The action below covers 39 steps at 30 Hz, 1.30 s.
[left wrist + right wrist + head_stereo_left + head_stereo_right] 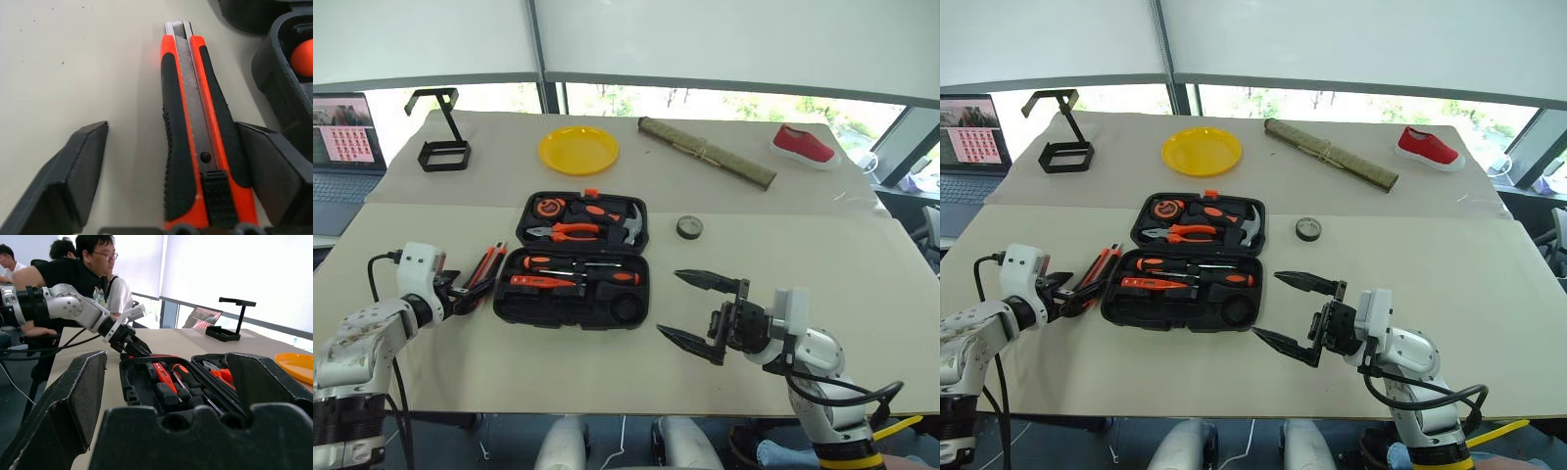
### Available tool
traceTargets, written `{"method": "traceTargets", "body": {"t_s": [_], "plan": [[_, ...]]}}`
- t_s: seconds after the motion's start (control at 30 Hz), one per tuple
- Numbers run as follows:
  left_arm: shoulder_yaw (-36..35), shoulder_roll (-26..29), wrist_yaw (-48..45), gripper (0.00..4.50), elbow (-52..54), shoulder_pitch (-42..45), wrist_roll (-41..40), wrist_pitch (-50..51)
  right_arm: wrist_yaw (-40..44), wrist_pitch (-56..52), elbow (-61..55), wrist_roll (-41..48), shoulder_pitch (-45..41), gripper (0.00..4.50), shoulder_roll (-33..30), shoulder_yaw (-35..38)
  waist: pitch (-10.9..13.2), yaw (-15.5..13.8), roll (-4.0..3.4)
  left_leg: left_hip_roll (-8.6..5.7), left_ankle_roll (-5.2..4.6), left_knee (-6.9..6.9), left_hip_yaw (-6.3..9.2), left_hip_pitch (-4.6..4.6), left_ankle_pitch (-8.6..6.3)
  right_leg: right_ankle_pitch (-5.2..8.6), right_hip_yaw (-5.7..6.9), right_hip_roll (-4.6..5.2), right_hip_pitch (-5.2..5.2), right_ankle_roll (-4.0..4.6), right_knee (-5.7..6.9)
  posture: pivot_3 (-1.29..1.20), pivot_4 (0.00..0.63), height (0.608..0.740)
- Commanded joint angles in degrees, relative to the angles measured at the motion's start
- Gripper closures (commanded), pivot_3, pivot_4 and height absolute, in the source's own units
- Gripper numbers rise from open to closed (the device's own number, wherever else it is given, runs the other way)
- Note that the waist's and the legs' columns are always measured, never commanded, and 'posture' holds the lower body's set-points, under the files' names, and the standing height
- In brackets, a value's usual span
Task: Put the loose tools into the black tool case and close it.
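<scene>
The black tool case (570,319) lies open at the table's middle, its lid half holding pliers, a hammer and a tape measure. Two orange-and-black screwdrivers (579,265) rest in the near half. Just left of the case, an orange-black utility knife (487,264) lies flat on the table. My left gripper (475,286) is open and straddles the knife's near end. In the left wrist view the knife (193,132) touches one finger, while the other finger (73,166) stands apart. A small dark tape roll (689,227) sits right of the case. My right gripper (697,308) hovers open and empty off the case's near right corner.
Along the far side of the table are a black wire stand (443,147), a yellow plate (578,150), a rolled bamboo mat (705,152) and a red shoe (803,145). A laptop (342,137) sits off the far left. People (93,264) sit beyond the table's left side.
</scene>
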<state>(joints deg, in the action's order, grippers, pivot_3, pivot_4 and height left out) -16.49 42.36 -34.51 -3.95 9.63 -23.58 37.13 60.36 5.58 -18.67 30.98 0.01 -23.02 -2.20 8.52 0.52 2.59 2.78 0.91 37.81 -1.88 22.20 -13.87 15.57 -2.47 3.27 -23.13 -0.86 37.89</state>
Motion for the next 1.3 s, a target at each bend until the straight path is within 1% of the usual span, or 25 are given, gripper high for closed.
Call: {"method": "traceTargets", "body": {"t_s": [0.03,0.07,0.1,0.17,0.2,0.3,0.37,0.43,0.5,0.6,0.63,0.7,0.87,1.13,1.3], "plan": [[1.72,-1.10,-1.86,2.13,-2.23,0.74,0.22,0.04,-0.58,0.51,-1.61,0.25,-0.79,0.00,-0.32,0.36,0.00,-0.11,0.00,-0.01,0.00,0.00,-0.01,0.00,0.00,0.00,0.00,0.02,0.00,0.00,0.00,0.00,0.150,0.740],[1.92,-0.92,-2.35,2.49,-2.54,0.78,0.30,0.32,-0.57,0.51,-1.58,0.29,-0.88,0.00,-0.39,0.37,0.00,-0.14,-0.01,-0.02,0.00,0.01,-0.01,0.00,0.00,0.00,0.00,0.02,0.00,-0.01,0.00,0.00,0.150,0.740],[1.95,-0.70,-2.71,2.72,-2.93,0.70,0.55,0.17,-0.60,0.47,-1.56,0.31,-1.00,0.00,-0.46,0.37,-0.01,-0.15,-0.02,-0.02,0.00,0.01,-0.01,0.00,0.00,0.00,0.00,0.03,0.01,-0.01,0.00,0.00,0.150,0.740],[0.83,-0.47,-3.03,2.74,-3.97,0.74,0.86,-1.39,-0.47,0.42,-1.62,0.47,-1.06,0.00,-0.76,0.54,-0.01,-0.15,-0.06,-0.02,0.00,0.01,-0.01,-0.01,0.00,0.00,0.00,0.02,0.01,-0.01,0.00,0.00,0.150,0.740],[-0.26,-0.25,-3.79,2.74,-5.05,1.04,1.18,-4.46,-0.47,0.37,-1.65,0.52,-1.09,0.00,-0.91,0.64,-0.01,-0.14,-0.06,-0.02,0.00,0.01,-0.02,-0.01,0.00,0.00,-0.01,0.03,0.01,-0.01,0.00,0.00,0.150,0.740],[-4.32,0.07,-13.20,2.74,-6.56,2.47,-1.55,-17.94,-0.43,0.01,-1.80,0.91,-0.91,0.00,-1.71,1.08,0.02,-0.03,-0.01,-0.01,0.00,0.01,-0.03,0.04,0.00,0.00,0.01,0.00,-0.03,-0.01,0.00,0.00,0.150,0.740],[-4.69,1.49,-21.98,2.74,-6.35,4.17,-4.53,-21.84,0.08,-0.50,-2.02,1.41,-0.50,0.00,-2.57,1.13,0.05,-0.06,0.06,0.02,0.00,0.02,-0.02,0.12,0.00,0.00,0.05,-0.02,-0.08,0.00,-0.02,0.00,0.150,0.740],[-1.82,3.97,-31.61,2.74,-4.94,5.22,-5.28,-24.81,0.57,-0.86,-2.12,1.90,-0.30,0.00,-3.35,1.26,0.06,-0.30,0.07,0.01,0.00,0.03,-0.02,0.17,0.00,0.00,0.09,0.00,-0.08,0.00,-0.06,0.00,0.150,0.740],[3.40,6.81,-40.62,2.74,-2.80,5.39,-2.98,-29.54,1.05,-1.12,-2.00,2.35,-0.57,0.00,-4.05,1.43,0.07,-0.24,0.04,0.00,0.00,0.04,-0.04,0.17,0.00,0.00,0.09,0.00,-0.06,0.00,-0.13,0.00,0.150,0.740],[10.40,9.64,-48.08,2.74,0.81,5.89,0.30,-33.76,1.56,-1.56,-1.94,2.87,-1.05,0.00,-4.75,1.68,0.09,-0.17,-0.15,0.00,0.00,0.03,-0.13,0.14,0.00,0.00,0.03,0.00,-0.01,-0.01,-0.21,0.00,0.150,0.740],[12.66,10.17,-49.00,2.74,1.60,6.28,1.49,-33.40,1.62,-1.73,-2.00,3.00,-1.12,0.00,-4.97,1.75,0.11,-0.13,-0.17,0.00,0.00,0.03,-0.15,0.13,0.00,0.01,0.02,0.00,-0.01,-0.01,-0.20,0.00,0.150,0.740],[15.89,9.99,-49.84,2.74,1.63,7.21,4.26,-35.89,1.85,-2.12,-2.18,3.34,-1.15,0.00,-5.60,1.88,0.11,-0.07,-0.16,0.02,0.00,0.03,-0.15,0.15,0.00,0.01,0.01,-0.05,-0.02,-0.02,-0.19,0.00,0.150,0.740],[21.82,9.11,-48.65,2.74,-3.61,9.42,11.91,-41.21,2.03,-3.78,-3.80,4.21,-0.31,0.00,-7.35,2.44,0.12,0.22,-0.15,0.05,-0.01,0.03,-0.12,0.17,0.00,0.01,0.00,-0.12,-0.06,-0.02,-0.18,0.00,0.150,0.740],[24.57,7.31,-47.12,2.74,-9.97,14.06,16.05,-47.13,2.34,-5.86,-5.64,4.46,0.53,0.00,-9.02,1.73,0.10,0.12,-0.18,0.04,-0.02,0.05,-0.11,0.10,0.01,0.01,-0.01,-0.11,0.02,-0.04,-0.14,0.00,0.150,0.740],[25.72,8.68,-49.23,2.74,-12.24,15.62,17.30,-48.77,2.54,-8.22,-5.83,4.25,-0.50,0.00,-10.58,1.44,0.10,0.22,-0.18,0.04,-0.03,0.05,-0.12,0.13,0.00,0.02,-0.01,-0.11,-0.01,-0.05,-0.17,0.00,0.150,0.740]]}}
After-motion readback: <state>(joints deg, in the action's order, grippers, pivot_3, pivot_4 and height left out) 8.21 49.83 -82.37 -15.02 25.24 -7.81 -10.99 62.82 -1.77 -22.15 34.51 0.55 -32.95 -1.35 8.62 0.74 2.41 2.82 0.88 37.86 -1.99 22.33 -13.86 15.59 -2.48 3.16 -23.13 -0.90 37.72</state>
